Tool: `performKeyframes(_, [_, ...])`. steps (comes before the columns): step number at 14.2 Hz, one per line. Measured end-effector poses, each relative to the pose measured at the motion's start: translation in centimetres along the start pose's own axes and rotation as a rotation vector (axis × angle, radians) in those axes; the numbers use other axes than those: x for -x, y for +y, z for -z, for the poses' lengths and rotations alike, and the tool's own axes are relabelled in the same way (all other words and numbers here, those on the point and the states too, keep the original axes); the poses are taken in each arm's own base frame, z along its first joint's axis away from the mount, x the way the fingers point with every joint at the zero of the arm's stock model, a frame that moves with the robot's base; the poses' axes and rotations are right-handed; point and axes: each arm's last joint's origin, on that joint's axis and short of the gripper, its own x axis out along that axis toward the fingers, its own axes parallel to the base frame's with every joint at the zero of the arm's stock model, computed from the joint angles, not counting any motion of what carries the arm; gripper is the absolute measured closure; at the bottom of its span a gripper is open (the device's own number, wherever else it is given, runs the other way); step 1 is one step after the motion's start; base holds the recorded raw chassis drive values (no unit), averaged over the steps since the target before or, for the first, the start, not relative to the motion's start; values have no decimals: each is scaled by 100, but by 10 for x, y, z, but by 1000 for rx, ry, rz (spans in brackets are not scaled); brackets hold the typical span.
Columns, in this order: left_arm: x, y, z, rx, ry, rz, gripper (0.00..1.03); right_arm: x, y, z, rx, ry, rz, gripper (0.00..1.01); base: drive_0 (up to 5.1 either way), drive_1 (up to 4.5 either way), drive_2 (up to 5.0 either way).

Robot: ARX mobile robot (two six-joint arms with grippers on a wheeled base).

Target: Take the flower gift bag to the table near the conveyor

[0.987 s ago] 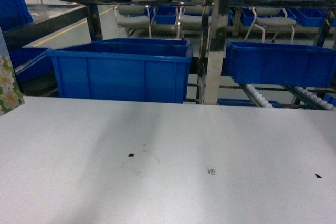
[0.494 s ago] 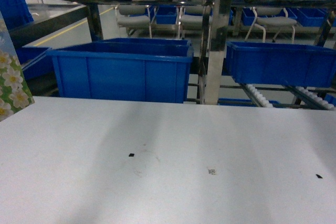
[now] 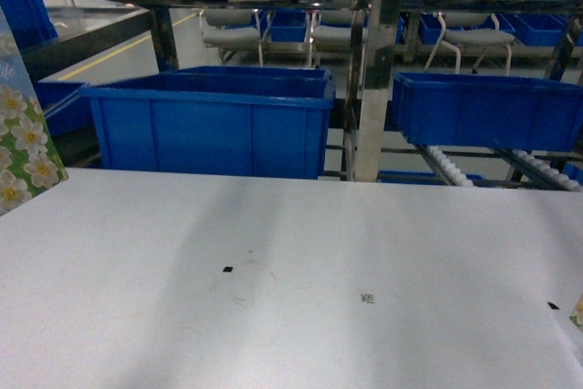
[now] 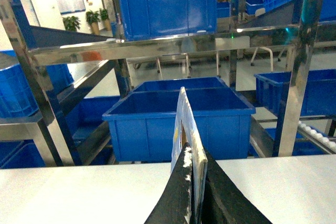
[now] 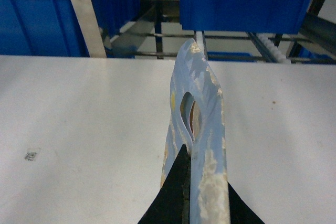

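The left gripper (image 4: pixel 193 195) pinches a flower gift bag (image 4: pixel 185 129) at its top edge, and the right gripper (image 5: pixel 190 195) pinches another. Both bags hang above the white worktop (image 3: pixel 291 252) by the conveyor (image 3: pixel 451 168). Putting them down is left, I think.

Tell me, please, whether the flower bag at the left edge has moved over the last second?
Yes. In the head view the flower bag has come further rightward into the frame, toward the big blue bin, which has stayed put.
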Motion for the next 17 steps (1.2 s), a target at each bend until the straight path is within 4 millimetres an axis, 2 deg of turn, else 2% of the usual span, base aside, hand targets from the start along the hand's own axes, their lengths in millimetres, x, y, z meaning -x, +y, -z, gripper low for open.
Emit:
performKeyframes(2, [0,0,0,0,0,0,101,-10,-3,12,-32,68,32,99,0,0,0])
performKeyframes(4, [0,0,0,0,0,0,101,-24,-4,17,-49,86,64,99,0,0,0])
performKeyframes(7, [0,0,0,0,0,0,101,-51,-3,-6,-65,-25,101,99,0,0,0])
performKeyframes(9, [0,0,0,0,0,0,101,-57,1,-4,-61,-21,89,99,0,0,0])
performKeyframes(11, [0,0,0,0,0,0,101,-68,8,17,-55,47,87,99,0,0,0])
performKeyframes(12, [0,0,0,0,0,0,101,-74,13,21,-50,61,86,99,0,0,0])
performKeyframes(14, [0,0,0,0,0,0,101,-73,27,26,-62,72,111,99,0,0,0])
performKeyframes(15, [0,0,0,0,0,0,101,-60,39,25,-56,83,93,91,0,0,0])
performKeyframes(17, [0,0,0,0,0,0,101,-45,40,16,-68,60,139,67,0,0,0])
